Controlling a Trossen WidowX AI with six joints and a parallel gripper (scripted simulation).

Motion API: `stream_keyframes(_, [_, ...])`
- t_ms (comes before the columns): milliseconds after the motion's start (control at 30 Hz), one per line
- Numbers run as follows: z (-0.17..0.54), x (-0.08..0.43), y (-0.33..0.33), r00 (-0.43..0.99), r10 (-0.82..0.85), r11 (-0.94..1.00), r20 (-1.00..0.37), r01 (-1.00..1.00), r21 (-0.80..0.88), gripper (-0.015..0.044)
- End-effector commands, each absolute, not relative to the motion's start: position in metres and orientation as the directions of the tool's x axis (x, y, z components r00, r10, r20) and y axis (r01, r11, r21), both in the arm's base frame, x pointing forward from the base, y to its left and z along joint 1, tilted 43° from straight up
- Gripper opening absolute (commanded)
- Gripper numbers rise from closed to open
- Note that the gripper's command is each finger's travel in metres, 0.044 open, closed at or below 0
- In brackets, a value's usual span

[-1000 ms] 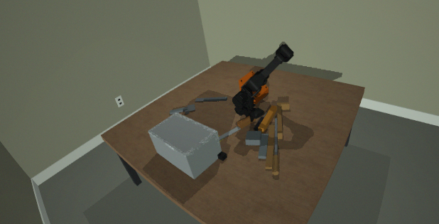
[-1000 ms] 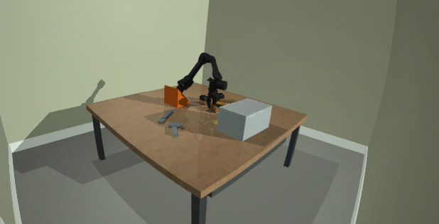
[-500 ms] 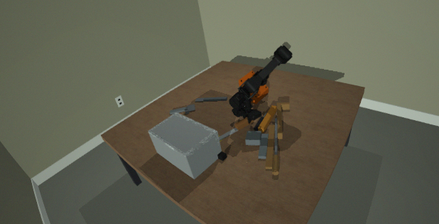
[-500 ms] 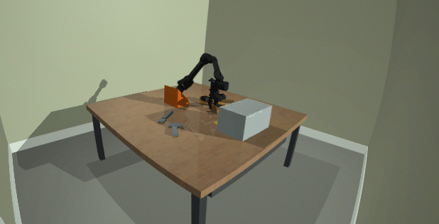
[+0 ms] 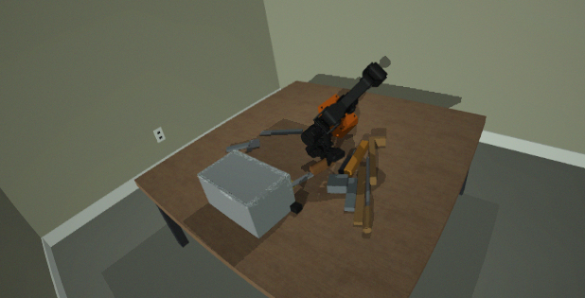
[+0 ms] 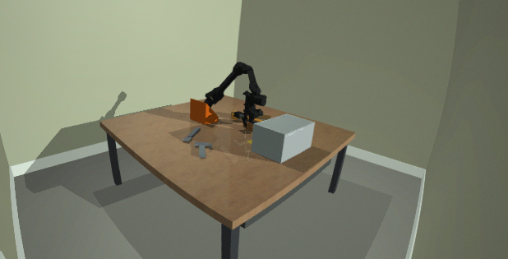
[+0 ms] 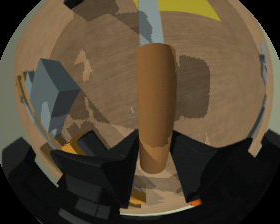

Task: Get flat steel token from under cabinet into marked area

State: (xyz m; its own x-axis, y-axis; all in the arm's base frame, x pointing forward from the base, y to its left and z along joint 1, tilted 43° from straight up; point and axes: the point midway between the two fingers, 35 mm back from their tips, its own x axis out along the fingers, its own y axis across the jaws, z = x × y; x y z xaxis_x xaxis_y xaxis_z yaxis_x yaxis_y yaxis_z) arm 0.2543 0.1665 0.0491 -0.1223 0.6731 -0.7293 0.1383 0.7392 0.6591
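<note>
My gripper (image 5: 328,159) (image 7: 152,132) is shut on the brown handle (image 5: 319,166) (image 7: 157,95) of a tool with a flat grey blade (image 5: 303,180) (image 7: 151,25). The blade points toward the grey cabinet (image 5: 272,215) (image 6: 284,137); in the top view its far end reaches the cabinet's edge, and I cannot tell whether it is underneath. The yellow marked area (image 6: 249,141) (image 7: 198,9) shows partly, in front of the cabinet and beside the blade. The steel token is not visible in any view.
A grey block (image 5: 337,184) (image 7: 53,85), an orange-yellow piece (image 5: 357,158) and several long wooden pieces lie beside the gripper. A small black block (image 5: 296,207) is by the cabinet's corner. A T-shaped grey piece (image 5: 243,146) (image 6: 202,149) and a grey bar (image 5: 282,132) (image 6: 191,135) lie across the table.
</note>
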Motion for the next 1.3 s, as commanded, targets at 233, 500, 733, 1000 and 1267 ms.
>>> stream_keyframes(233, [0.048,0.269,0.167,-0.120,0.675,0.737,-0.728,0.133,0.662,0.0000])
stream_keyframes(500, [0.046,0.278,0.167,-0.120,0.675,0.737,-0.728,0.132,0.662,0.0000])
stream_keyframes(733, [0.045,0.286,0.167,-0.119,0.675,0.737,-0.728,0.132,0.662,0.0000])
stream_keyframes(1000, [0.043,0.295,0.167,-0.119,0.675,0.737,-0.728,0.132,0.663,0.0000])
stream_keyframes(1267, [0.042,0.304,0.167,-0.118,0.675,0.737,-0.728,0.131,0.663,0.0000])
